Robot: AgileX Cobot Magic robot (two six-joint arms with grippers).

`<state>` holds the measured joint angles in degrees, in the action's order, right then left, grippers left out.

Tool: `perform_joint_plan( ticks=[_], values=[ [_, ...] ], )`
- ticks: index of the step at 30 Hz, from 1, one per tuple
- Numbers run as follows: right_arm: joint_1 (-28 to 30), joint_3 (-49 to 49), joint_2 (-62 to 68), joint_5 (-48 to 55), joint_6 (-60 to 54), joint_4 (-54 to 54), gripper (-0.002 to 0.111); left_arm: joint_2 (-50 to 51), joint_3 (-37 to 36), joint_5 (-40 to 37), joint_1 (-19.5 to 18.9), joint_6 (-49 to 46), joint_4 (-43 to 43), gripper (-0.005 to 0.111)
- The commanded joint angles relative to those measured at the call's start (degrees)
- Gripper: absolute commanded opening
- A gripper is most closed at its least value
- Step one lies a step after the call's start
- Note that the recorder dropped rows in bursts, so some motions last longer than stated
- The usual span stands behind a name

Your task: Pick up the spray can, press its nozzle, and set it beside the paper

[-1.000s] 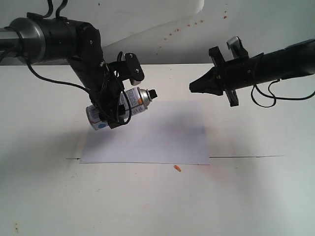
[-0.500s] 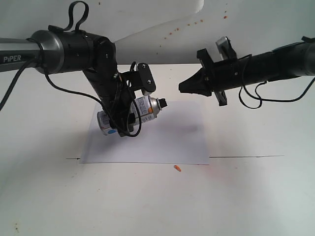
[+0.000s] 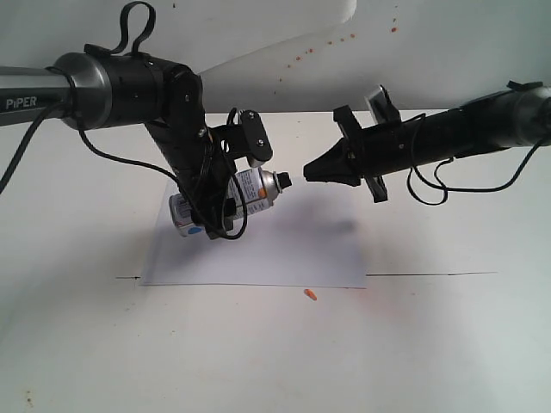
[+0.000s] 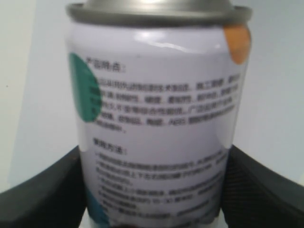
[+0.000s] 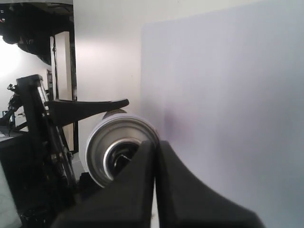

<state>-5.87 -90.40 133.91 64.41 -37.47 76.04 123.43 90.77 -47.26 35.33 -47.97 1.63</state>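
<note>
The spray can (image 3: 248, 191) hangs tilted almost level above the paper (image 3: 284, 245), with my left gripper (image 3: 213, 206) shut on its white label. Its black nozzle (image 3: 285, 181) points right. In the left wrist view the can (image 4: 156, 104) fills the frame between my two black fingers (image 4: 42, 194). My right gripper (image 3: 308, 172) is shut and its tip sits just right of the nozzle; I cannot tell whether they touch. The right wrist view has the shut tips (image 5: 154, 145) overlapping the can's silver top (image 5: 100, 142) and the nozzle (image 5: 121, 159), with the paper (image 5: 228, 95) behind.
A small orange scrap (image 3: 309, 295) lies on the white table just in front of the paper's near edge. A thin dark line (image 3: 430, 274) runs across the table at that edge. Orange specks (image 3: 323, 47) mark the back wall.
My right gripper has travelled left, closing in on the nozzle. The left arm shifted right with the can a second ago and has held still since.
</note>
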Motion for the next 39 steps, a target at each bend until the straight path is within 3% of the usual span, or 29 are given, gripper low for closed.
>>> perform_joint_plan(
  ticks=[1,28,39],
  values=[
    [-2.24,-0.34,-0.38,0.83,-1.38,0.99,0.000,-0.70,0.64,0.89,0.21,1.05,-0.89,0.000],
    [-4.79,-0.34,-0.38,0.08,-1.52,1.34,0.000,-0.70,0.64,0.87,0.21,1.29,-0.89,0.000],
    [-1.38,-0.34,-0.38,-0.49,-1.52,0.94,0.000,-0.70,0.64,0.76,0.21,1.40,-0.89,0.000]
  ],
)
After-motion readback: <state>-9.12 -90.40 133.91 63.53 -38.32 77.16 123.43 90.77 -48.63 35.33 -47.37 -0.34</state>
